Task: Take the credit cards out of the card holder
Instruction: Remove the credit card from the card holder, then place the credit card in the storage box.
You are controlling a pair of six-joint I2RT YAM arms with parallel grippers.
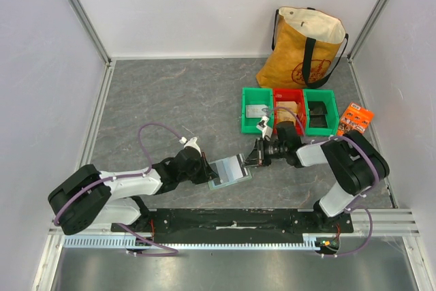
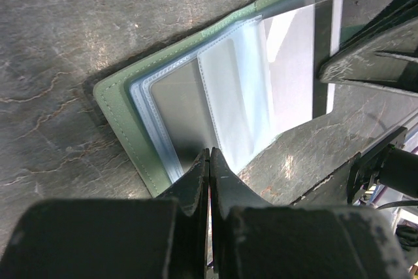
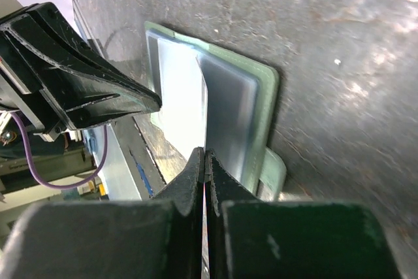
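The pale-green card holder [image 1: 228, 170] [image 2: 121, 119] [image 3: 264, 96] lies open on the grey table between both arms, its clear pocket leaves fanned. My left gripper [image 1: 206, 168] [image 2: 209, 155] is shut on the near edge of its pocket leaves. From the opposite side, my right gripper [image 1: 253, 156] [image 3: 205, 155] is shut on the edge of one thin pale leaf [image 2: 300, 63], which stands raised off the stack. That leaf is a card. A white credit card with a black stripe shows clearly by my right gripper.
Behind the right arm stand a green bin [image 1: 245, 110], a red bin [image 1: 289, 92] and another green bin [image 1: 320, 92], with small flat items inside. A yellow tote bag [image 1: 306, 46] sits at the back, an orange packet [image 1: 355, 119] at the right.
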